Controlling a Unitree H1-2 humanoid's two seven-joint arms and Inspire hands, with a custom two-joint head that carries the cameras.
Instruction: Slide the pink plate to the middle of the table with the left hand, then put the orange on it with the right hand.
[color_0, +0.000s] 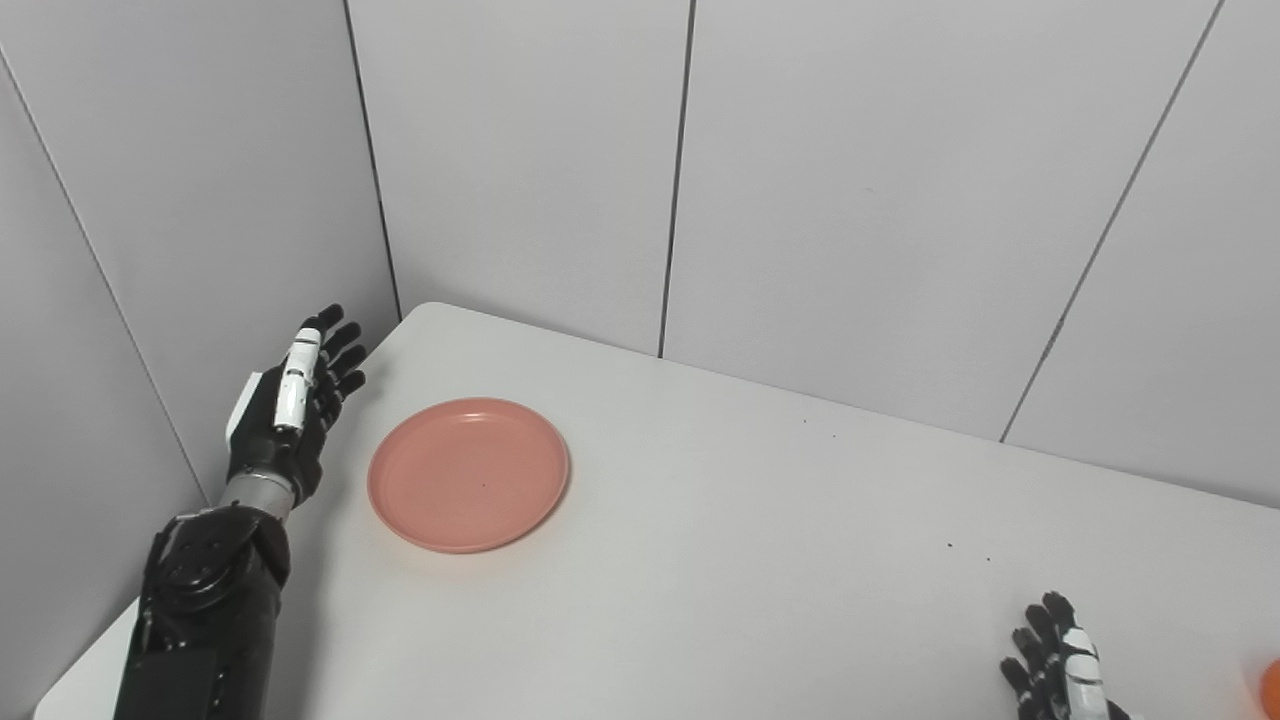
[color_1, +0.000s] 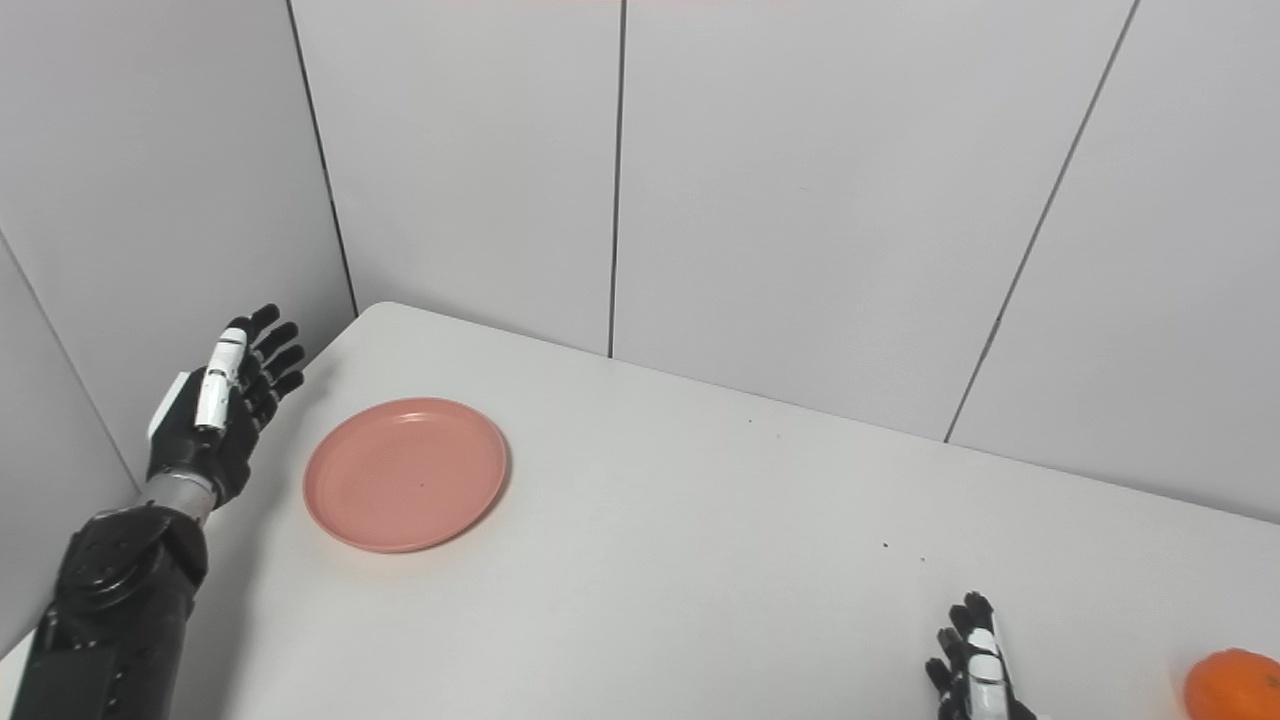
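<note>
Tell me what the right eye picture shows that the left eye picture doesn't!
Only the right eye view shows nearly the whole orange, sitting on the table a little to the right of the right hand. Only the left eye view shows more of the wall panel left of the left hand, and just a thin sliver of the orange at its right edge. Both views share the empty pink plate lying flat near the table's left side, the left hand open beside it without touching it, and the right hand open low at the bottom edge.

Matt pink plate (color_0: 468, 474), seemingly plastic; smooth matt white table (color_0: 760, 560).
</note>
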